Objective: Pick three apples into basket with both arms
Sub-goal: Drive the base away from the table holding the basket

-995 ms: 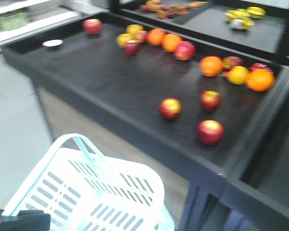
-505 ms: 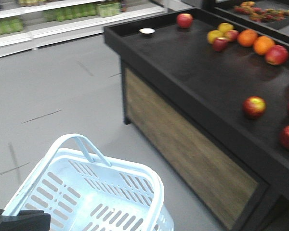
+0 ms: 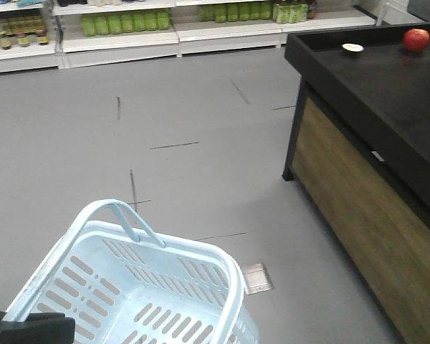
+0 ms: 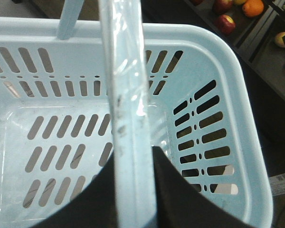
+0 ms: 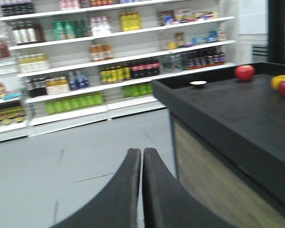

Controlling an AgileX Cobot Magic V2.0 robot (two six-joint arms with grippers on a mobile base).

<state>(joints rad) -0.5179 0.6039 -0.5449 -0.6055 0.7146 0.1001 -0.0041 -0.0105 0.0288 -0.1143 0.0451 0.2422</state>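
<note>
- Pale blue plastic basket (image 3: 129, 287) hangs low at the left, empty, its mouth up so fruit can drop in
- left hand (image 4: 133, 159) is clamped on the handle (image 4: 126, 71), carrying the basket close beside the table
- right hand (image 5: 142, 159) is pressed closed on nothing, free for picking
- black table (image 3: 373, 93) stands to the right, likely out of reach for now
- one red apple (image 3: 416, 39) sits at its far corner near a white dish (image 3: 352, 48); more apples (image 4: 226, 23) show past the basket rim in the left wrist view, none inside yet
</note>
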